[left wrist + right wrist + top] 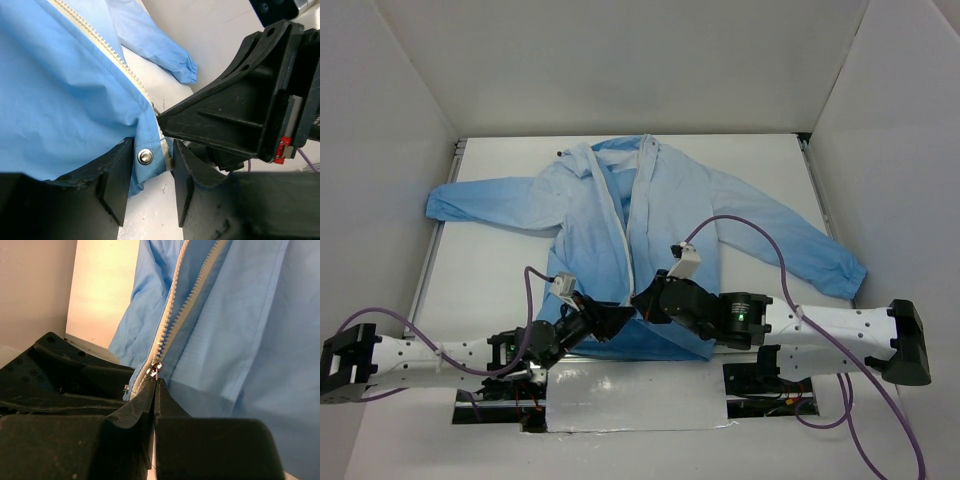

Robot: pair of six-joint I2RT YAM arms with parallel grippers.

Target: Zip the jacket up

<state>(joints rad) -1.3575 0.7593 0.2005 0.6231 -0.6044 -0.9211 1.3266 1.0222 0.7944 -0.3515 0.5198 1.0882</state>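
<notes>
Jacket [590, 220] is laid flat on white table [760, 170], front up, collar [620, 150] at far side, hem nearest the arm bases. Fabric is thin, light blue, lightly creased. Sleeves are spread out to both sides: one [480, 205] toward L arm's side, the other [790, 240] slanting down on R arm's side. It ends in a gathered cuff [186, 70].

White zip [625, 230] runs down the centre. Its teeth are seen parted at the top, near the collar. A round metal snap [145, 156] sits on the hem corner beside the zip's lower end.

Both pincers meet at the hem centre. L gripper [153, 145] is half released, and the hem corner w/ snap lies between its fingers [117, 175]. R gripper [155, 382] is clenched tight, tips set against the small metal slider [156, 367] at the zip's bottom. Whether the pull tab is pinched can't be told. In the overhead view the two grippers sit just beside each other, L [612, 318] and R [642, 300].
</notes>
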